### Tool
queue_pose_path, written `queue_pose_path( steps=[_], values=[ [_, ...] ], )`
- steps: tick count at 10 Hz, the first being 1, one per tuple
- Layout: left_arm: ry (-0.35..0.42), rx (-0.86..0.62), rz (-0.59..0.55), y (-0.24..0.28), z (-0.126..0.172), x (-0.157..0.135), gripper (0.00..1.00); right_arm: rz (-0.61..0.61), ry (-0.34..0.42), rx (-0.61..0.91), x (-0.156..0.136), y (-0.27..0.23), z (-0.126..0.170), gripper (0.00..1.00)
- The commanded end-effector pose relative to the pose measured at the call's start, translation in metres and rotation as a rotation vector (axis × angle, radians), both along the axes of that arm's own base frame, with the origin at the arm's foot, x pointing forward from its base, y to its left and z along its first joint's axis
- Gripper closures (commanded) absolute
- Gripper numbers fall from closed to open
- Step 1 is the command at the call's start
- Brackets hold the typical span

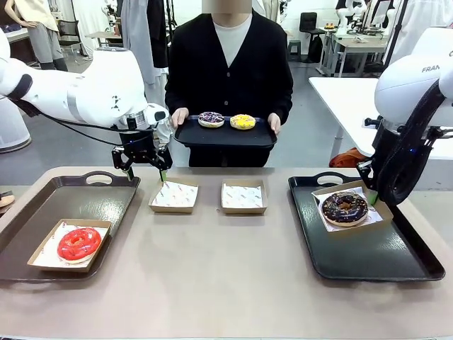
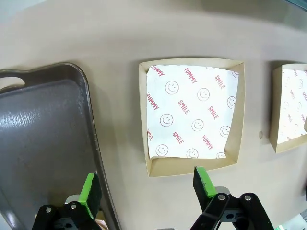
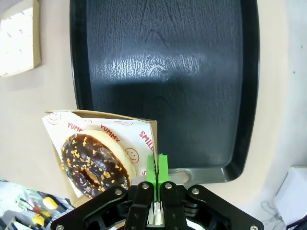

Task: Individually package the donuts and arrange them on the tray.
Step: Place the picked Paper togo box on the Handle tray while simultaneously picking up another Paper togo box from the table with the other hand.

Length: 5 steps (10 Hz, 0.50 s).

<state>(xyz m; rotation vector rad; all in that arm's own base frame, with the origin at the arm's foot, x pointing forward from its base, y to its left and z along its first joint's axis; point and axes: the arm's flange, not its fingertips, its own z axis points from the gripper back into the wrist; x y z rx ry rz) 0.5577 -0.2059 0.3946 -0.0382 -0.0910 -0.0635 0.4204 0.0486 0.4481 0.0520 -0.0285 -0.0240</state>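
The chocolate sprinkled donut (image 1: 344, 207) (image 3: 93, 163) lies in a paper-lined cardboard box (image 1: 379, 209) (image 3: 120, 116) at the back of the right black tray (image 1: 368, 255) (image 3: 163, 62). My right gripper (image 1: 371, 197) (image 3: 157, 167) is shut on that box's rim. On the left brown tray (image 1: 42, 205) (image 2: 43, 143), the red donut (image 1: 78, 243) sits boxed. My left gripper (image 1: 145, 170) (image 2: 148, 184) hangs open above the table, just short of an empty lined box (image 1: 174, 195) (image 2: 192, 115). The purple donut (image 1: 211, 118) and yellow donut (image 1: 243, 122) rest on a black tray (image 1: 225, 136) held by the person.
A second empty lined box (image 1: 243, 196) (image 2: 292, 108) stands mid-table beside the first. The person stands at the far edge with both hands on the small tray. Bare tabletop spans the front middle between the two big trays.
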Motion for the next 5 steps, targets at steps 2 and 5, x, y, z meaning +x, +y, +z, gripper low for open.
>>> queue_pose_path(
  steps=[2,5],
  values=[
    [0.005,0.003,-0.001,0.0003,0.0001,-0.0002,0.0,-0.009,0.001,0.0,-0.0014,0.0017,0.0006,0.98],
    [0.005,0.003,-0.001,0.0003,0.0001,-0.0002,0.0,-0.009,0.001,0.0,-0.0014,0.0017,0.0006,0.98]
  ],
)
